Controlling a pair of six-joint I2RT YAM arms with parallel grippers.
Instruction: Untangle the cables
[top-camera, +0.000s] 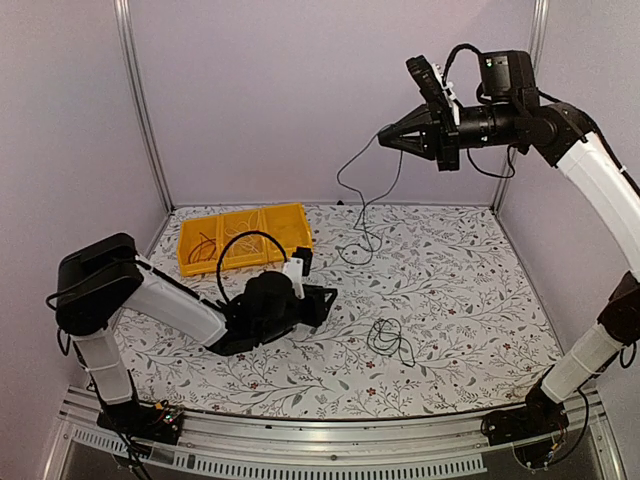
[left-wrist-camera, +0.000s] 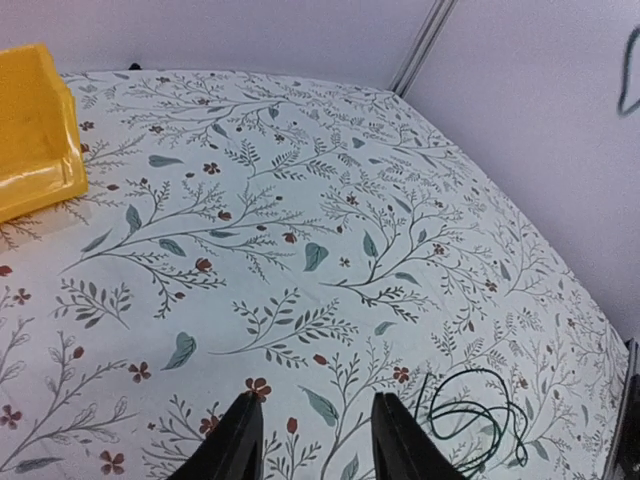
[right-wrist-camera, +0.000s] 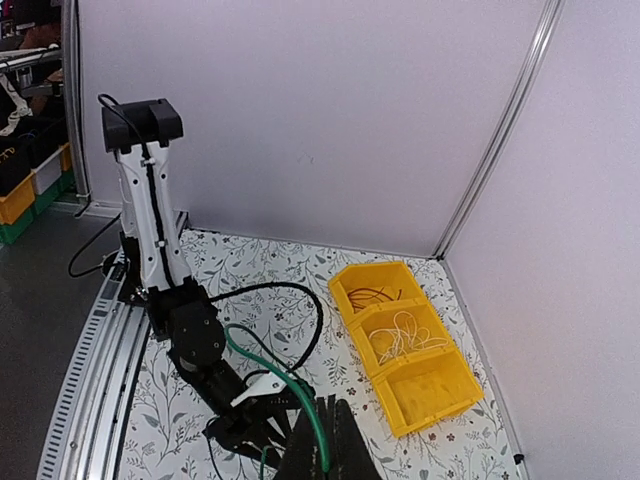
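Closest to the arm bases we see the coiled cable (top-camera: 388, 340), a small loose black bundle lying flat on the flowered tabletop (top-camera: 460, 290), nearer the right side than the left. Just beside it to the left, the left pincer (top-camera: 330, 298) hangs low over the cloth with its arm bent sharply at the elbow. From its own camera we find the left pincer (left-wrist-camera: 318, 440) open, both fingers (left-wrist-camera: 240, 440) apart with only printed cloth between them, gripping nothing; the coiled cable (left-wrist-camera: 480, 420) sits to the right of them, near but not touching. Further back on the left stands the yellow bin (top-camera: 195, 265), divided into three compartments, with thin wires (right-wrist-camera: 405, 335) in it: a whitish bunch in the middle compartment and darker strands in the one next to it. Beyond the middle of the tabletop, the hanging cable (top-camera: 362, 232) drops in a slack line from above, and its lower end curls in the air above the cloth, well apart from the coil. Highest and furthest back, the right pincer (top-camera: 382, 135) is raised well above the tabletop, closed and pinching the upper end of the hanging cable (right-wrist-camera: 285, 385), which looks greenish as it runs out from between the clamped fingers (right-wrist-camera: 335, 440) in that wrist view.
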